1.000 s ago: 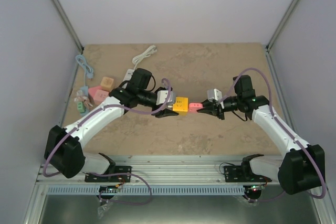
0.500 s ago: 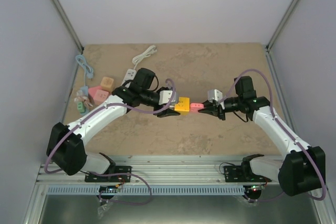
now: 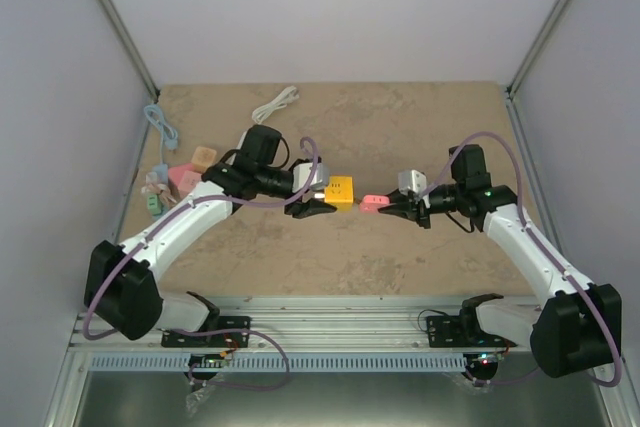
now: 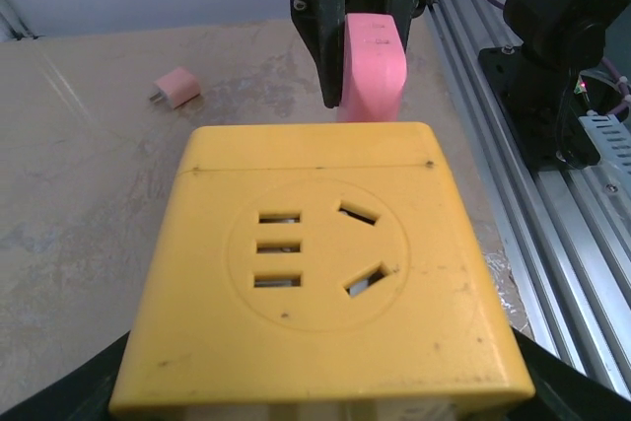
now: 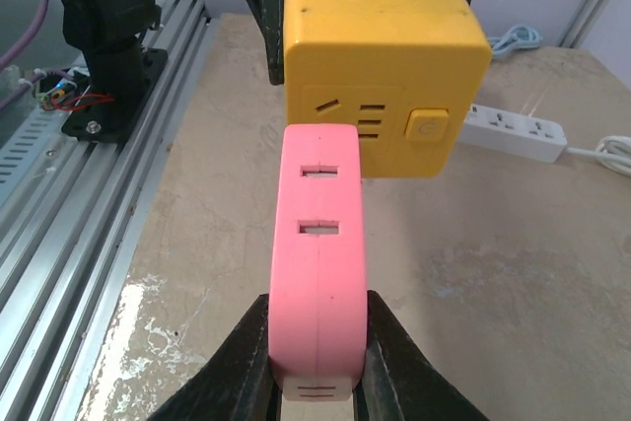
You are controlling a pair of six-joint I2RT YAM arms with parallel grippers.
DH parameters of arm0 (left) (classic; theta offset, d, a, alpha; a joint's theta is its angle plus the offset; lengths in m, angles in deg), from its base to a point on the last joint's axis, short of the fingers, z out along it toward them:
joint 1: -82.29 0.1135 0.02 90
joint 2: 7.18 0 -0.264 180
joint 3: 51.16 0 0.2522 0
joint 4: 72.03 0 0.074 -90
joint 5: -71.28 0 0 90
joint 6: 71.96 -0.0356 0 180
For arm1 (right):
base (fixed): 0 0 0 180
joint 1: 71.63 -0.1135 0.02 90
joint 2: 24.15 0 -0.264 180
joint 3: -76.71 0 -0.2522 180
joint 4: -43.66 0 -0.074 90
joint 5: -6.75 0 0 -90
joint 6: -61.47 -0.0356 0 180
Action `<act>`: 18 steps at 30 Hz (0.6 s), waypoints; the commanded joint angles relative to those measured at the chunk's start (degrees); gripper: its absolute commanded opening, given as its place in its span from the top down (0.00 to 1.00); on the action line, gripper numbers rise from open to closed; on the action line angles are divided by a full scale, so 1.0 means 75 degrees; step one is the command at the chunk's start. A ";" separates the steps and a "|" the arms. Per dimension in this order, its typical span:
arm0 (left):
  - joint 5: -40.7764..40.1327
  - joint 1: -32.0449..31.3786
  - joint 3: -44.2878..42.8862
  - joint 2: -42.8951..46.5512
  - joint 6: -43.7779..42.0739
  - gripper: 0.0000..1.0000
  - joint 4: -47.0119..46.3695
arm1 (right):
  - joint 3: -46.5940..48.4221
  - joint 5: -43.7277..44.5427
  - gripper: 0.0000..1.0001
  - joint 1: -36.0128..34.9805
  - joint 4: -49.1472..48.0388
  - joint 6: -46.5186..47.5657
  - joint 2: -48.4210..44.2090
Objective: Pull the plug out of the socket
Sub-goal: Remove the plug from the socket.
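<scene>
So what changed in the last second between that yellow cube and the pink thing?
The left gripper has drawn the yellow plastic cube socket leftward and slightly away from the arms' bases. The flat pink plastic plug, which sat against it before, now stands clear with a small gap between them. Nothing was let go: the right gripper stays shut on the plug, almost where it was, and the left still holds the socket.

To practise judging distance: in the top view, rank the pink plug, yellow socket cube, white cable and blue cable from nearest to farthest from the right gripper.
1. Pink plug, clamped in the right gripper.
2. Yellow socket cube, just left of the plug.
3. White cable, far side, centre-left.
4. Blue cable, far left edge.
</scene>
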 commanded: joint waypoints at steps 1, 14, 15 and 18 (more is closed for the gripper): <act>0.0487 0.0063 0.0147 0.0314 0.0059 1.00 -0.0382 | -0.0066 -0.0275 0.99 0.0032 0.0071 0.0124 -0.0040; -0.0131 0.0055 0.0182 0.0399 0.0197 1.00 -0.0495 | -0.0181 0.0191 0.99 0.0213 -0.0488 -0.0386 -0.0047; -0.0223 0.0056 0.0196 0.0405 0.0217 1.00 -0.0523 | -0.0210 0.0339 0.99 0.0235 -0.0663 -0.0541 -0.0041; -0.0562 0.0057 0.0231 0.0443 0.0255 1.00 -0.0601 | -0.0305 0.0865 1.00 0.0294 -0.1137 -0.0931 -0.0030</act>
